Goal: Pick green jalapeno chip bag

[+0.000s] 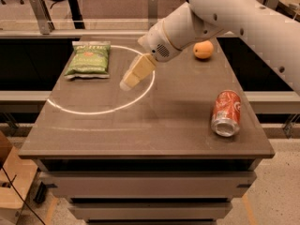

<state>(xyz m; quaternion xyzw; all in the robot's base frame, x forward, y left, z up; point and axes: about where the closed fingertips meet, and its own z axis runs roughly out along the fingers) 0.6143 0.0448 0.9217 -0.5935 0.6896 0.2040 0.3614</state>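
The green jalapeno chip bag [88, 59] lies flat at the far left of the brown table [140, 125], light green with white lettering and a small red-orange mark. My gripper [130, 80] hangs from the white arm over the table's middle, a little to the right of the bag and apart from it. It holds nothing that I can see.
A red soda can [226, 113] lies on its side at the right. An orange [203, 49] sits at the far right behind the arm. A white ring of light [101, 109] marks the tabletop. Pale rails and a gap lie behind the table.
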